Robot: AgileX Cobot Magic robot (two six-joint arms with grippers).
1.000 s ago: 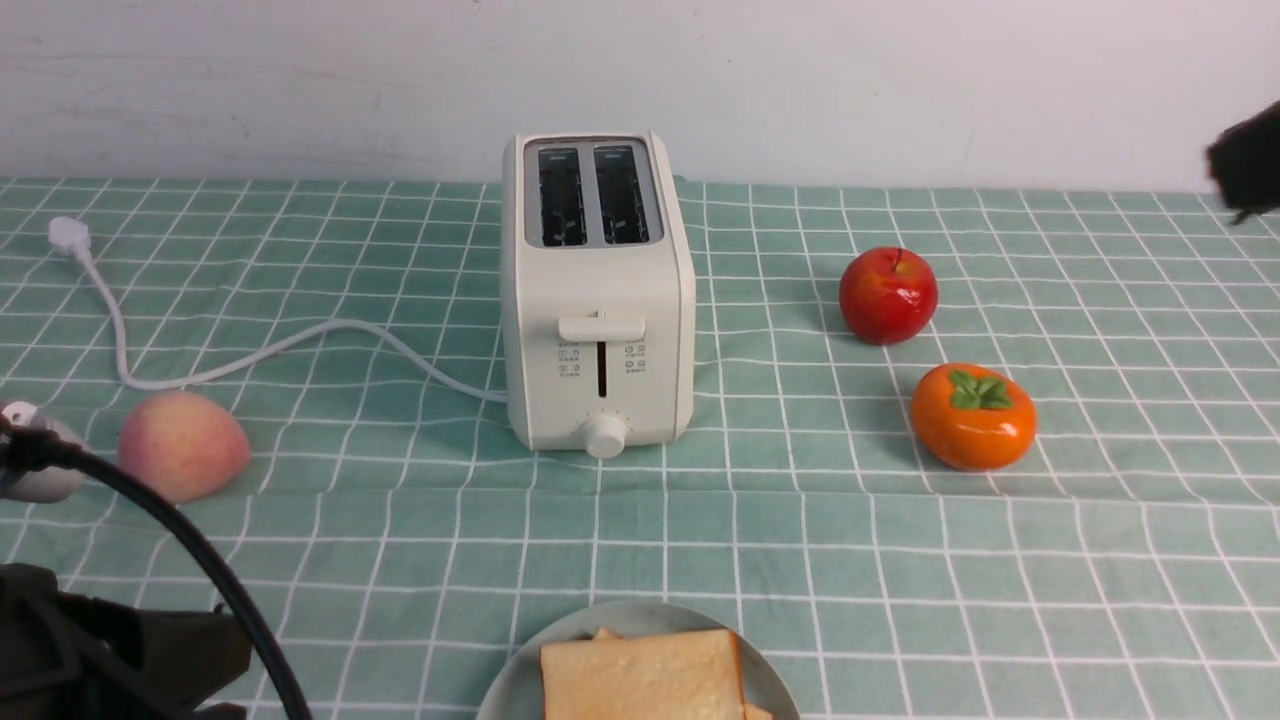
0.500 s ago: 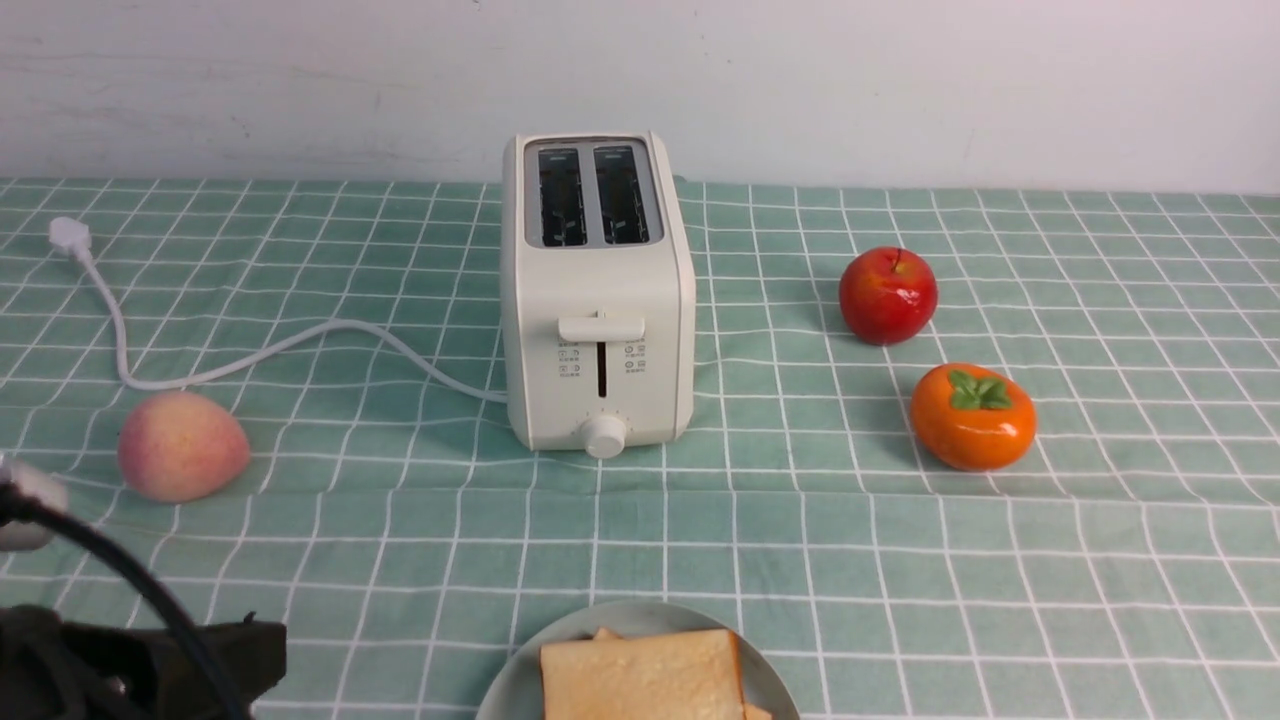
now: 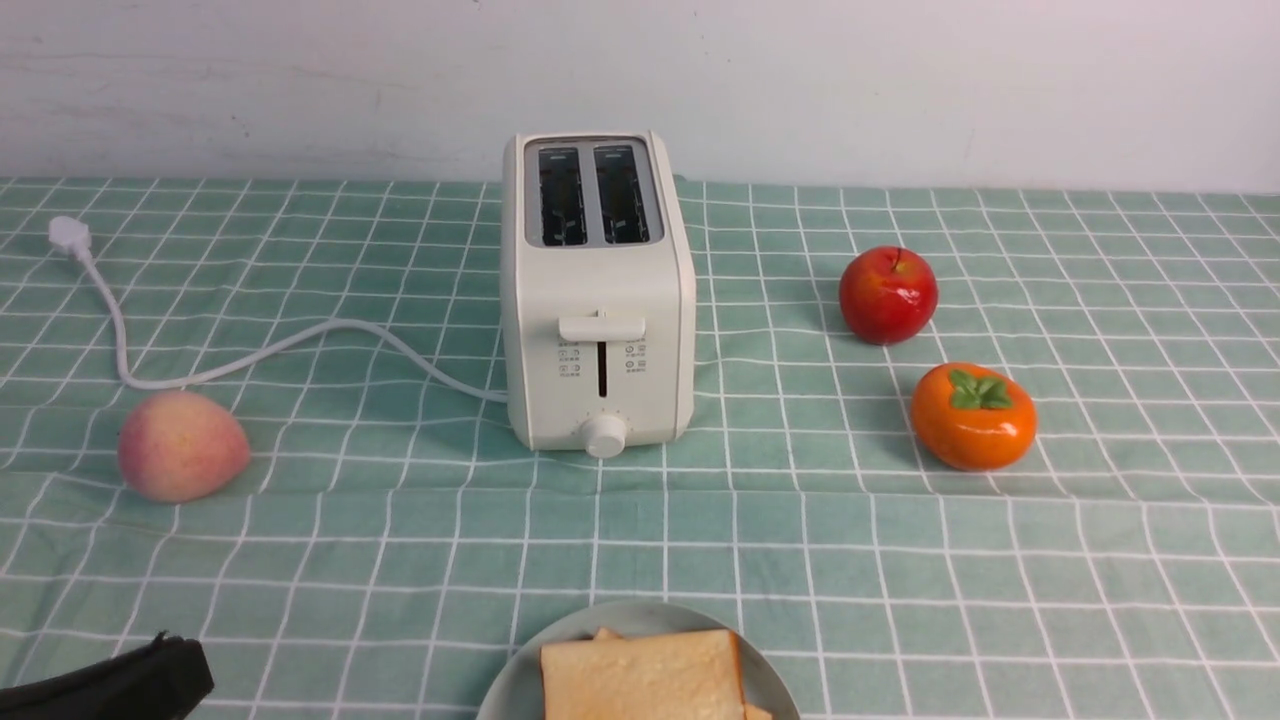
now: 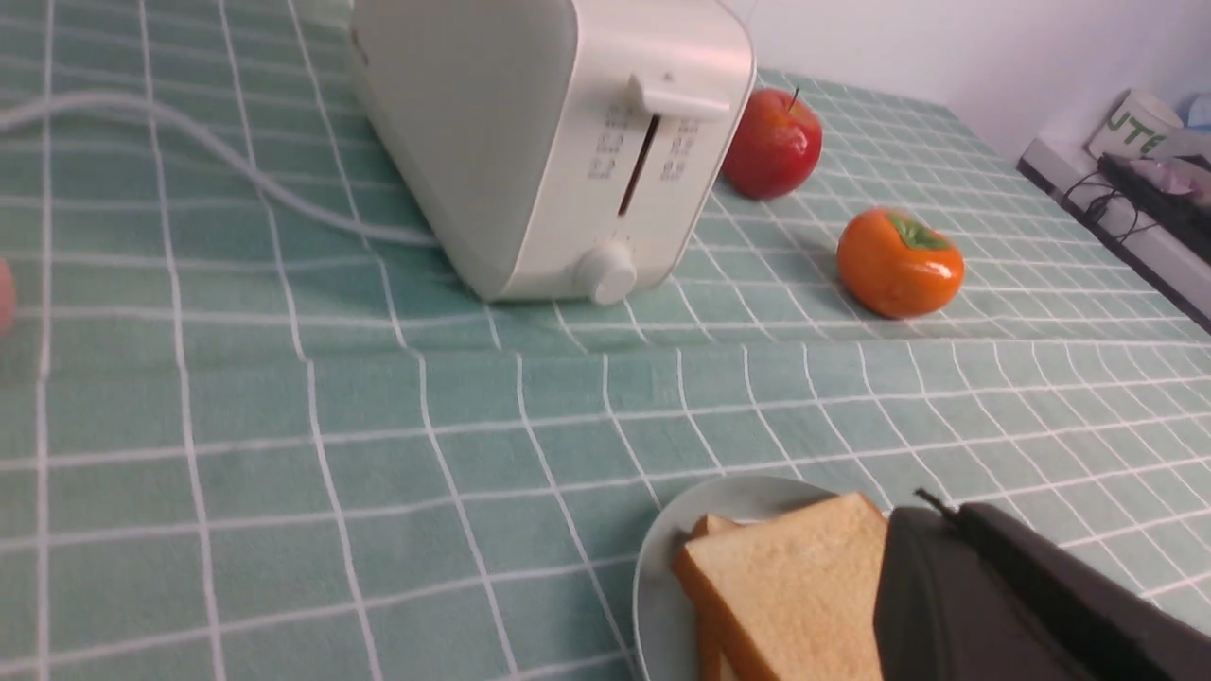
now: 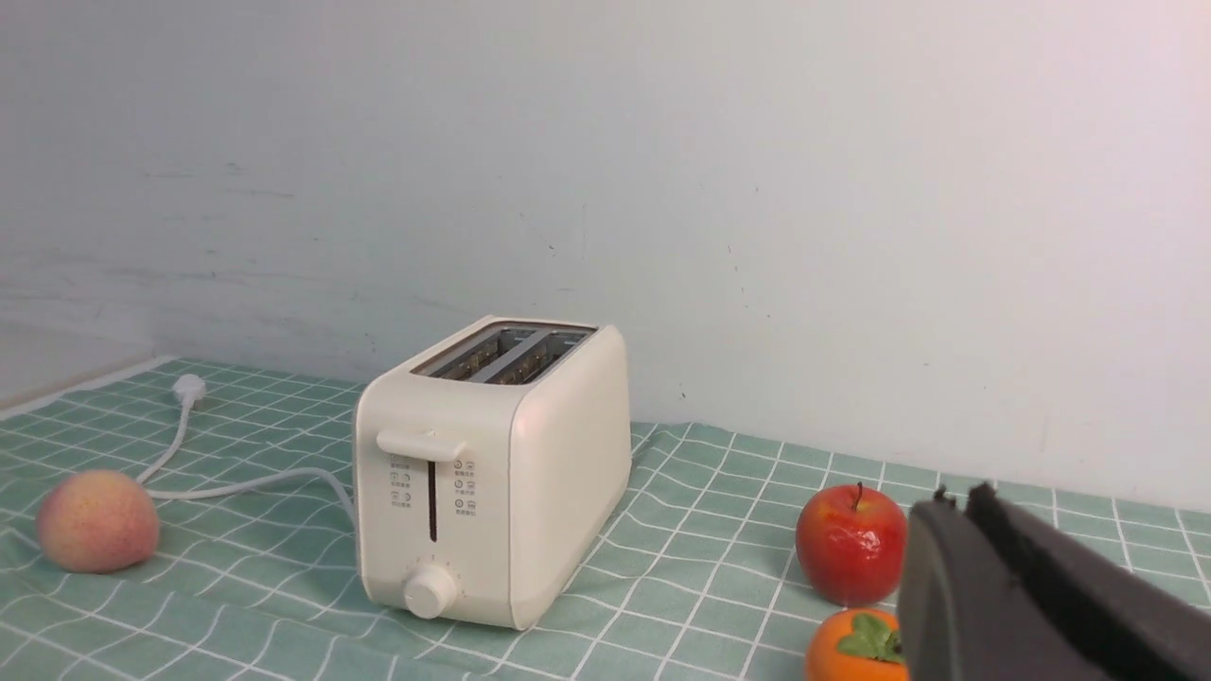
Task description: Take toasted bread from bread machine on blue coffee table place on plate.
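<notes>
Both slots of the cream-white bread machine point(image 3: 598, 300) look dark, with no slice in them; it stands mid-table on the blue coffee table point(image 3: 800, 560). At the near edge, the pale plate point(image 3: 515, 690) carries two stacked slices of toasted bread point(image 3: 640, 675). My left gripper point(image 3: 185, 668) pokes in at the bottom left corner, well left of the plate. In the left wrist view that gripper point(image 4: 932, 515) is shut and holds nothing, beside the toasted bread point(image 4: 795, 586) on the plate point(image 4: 662, 567). My right gripper point(image 5: 956, 501) is shut and bare, off the front view.
A red apple point(image 3: 888, 295) and an orange persimmon point(image 3: 972, 415) sit to the right of the bread machine. A peach point(image 3: 182, 458) lies to the left. The white cord point(image 3: 250, 355) runs left to its plug point(image 3: 68, 235). A white wall closes the back.
My left arm and its cable have dropped back toward the bottom left corner. The right arm, seen at the right edge a second ago, has left the front view.
</notes>
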